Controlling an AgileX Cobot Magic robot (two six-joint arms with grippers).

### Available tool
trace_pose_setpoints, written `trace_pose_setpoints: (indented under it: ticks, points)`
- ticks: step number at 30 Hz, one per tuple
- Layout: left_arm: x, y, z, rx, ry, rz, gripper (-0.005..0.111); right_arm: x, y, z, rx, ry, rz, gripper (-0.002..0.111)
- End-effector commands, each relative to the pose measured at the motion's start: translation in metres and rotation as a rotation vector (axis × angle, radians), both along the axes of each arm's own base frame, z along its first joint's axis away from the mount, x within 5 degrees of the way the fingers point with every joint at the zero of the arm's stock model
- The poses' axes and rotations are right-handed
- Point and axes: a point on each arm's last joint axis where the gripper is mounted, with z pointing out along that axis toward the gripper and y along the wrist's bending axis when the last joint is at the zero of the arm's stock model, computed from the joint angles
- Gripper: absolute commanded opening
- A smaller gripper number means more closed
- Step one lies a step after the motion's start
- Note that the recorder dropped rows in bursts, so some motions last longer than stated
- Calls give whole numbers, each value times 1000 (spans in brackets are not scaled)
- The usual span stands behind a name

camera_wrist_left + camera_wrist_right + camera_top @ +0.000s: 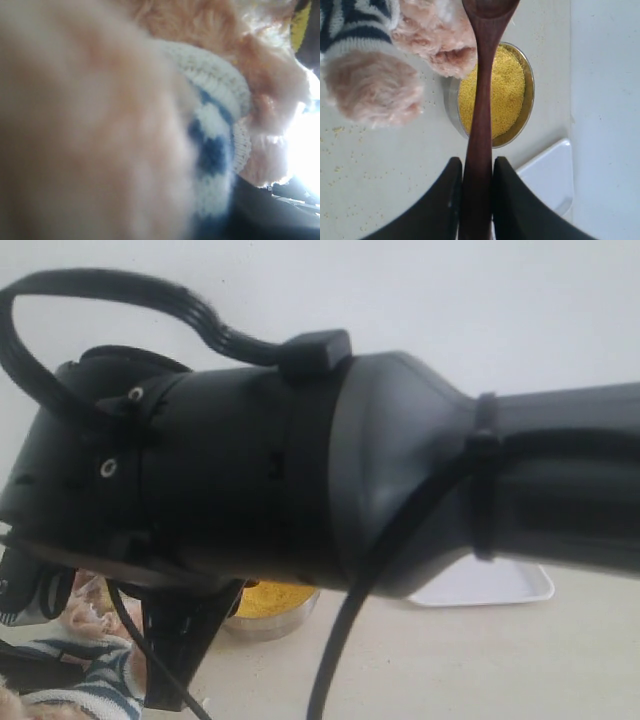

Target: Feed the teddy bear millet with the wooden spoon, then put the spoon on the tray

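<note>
Exterior: black arm fills view; millet (268,598) bowl, tray (490,585) corner behind on worktop (480,660).
Left wrist: teddy bear (215,100) pressed close — left claw's state cannot be told.
Right wrist: right claw (477,185) pinches wooden spoon (482,100) handle — long axis straight out from the claw, spoon's bowl past the millet, by the bear.

Lighting even and daylight-bright; image quality uneven across the three views.
Exterior view: a black arm (330,470) sits close to the lens and soft, blocking most of the scene. Left wrist view: the teddy bear (100,125) fills the frame badly blurred, with blown-out glare at one edge. Right wrist view: sharp, the millet (505,95) evenly lit, shadows faint.
</note>
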Motion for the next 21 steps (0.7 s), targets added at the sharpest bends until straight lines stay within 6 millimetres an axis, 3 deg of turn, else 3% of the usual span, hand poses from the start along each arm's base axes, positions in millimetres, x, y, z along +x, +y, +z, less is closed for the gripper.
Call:
trace_pose_setpoints:
  ticks: [1, 9, 13, 21]
  points:
    - [0, -2, 5, -31, -23, 2, 4, 1, -2, 0, -22, -12, -27, 0]
    - [2, -2, 6, -38, -31, 27, 4, -7, 4, -1, -24, -12, 3, 0]
    - [2, -2, 6, -34, -41, 25, 4, -5, 6, 5, -21, -98, 28, 0]
    - [5, -1, 7, -29, -81, 45, 4, -15, 12, -1, -18, -56, 41, 0]
